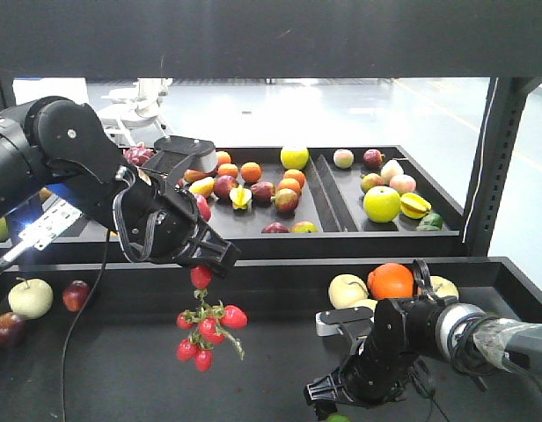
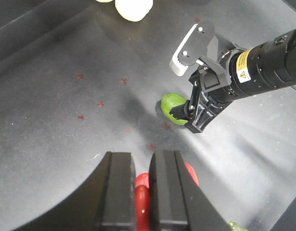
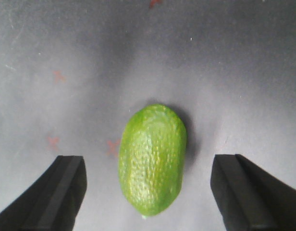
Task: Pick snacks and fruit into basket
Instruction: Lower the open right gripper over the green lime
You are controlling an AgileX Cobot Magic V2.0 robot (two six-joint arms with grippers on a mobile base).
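A bunch of small red fruits on a green stem hangs above the black tabletop, with my left gripper shut on its top fruit. In the left wrist view one red fruit sits pinched between the black fingers. The green oval fruit lies on the table between the spread fingers of my right gripper, which is open and touches nothing. That green fruit also shows under the right gripper from the left wrist. The basket and the snacks are out of view.
Pale yellow apples and an orange lie behind the right arm. Another pale apple and dark red fruits sit at the left. Black trays holding several fruits fill the raised shelf behind. A shelf post stands at the right.
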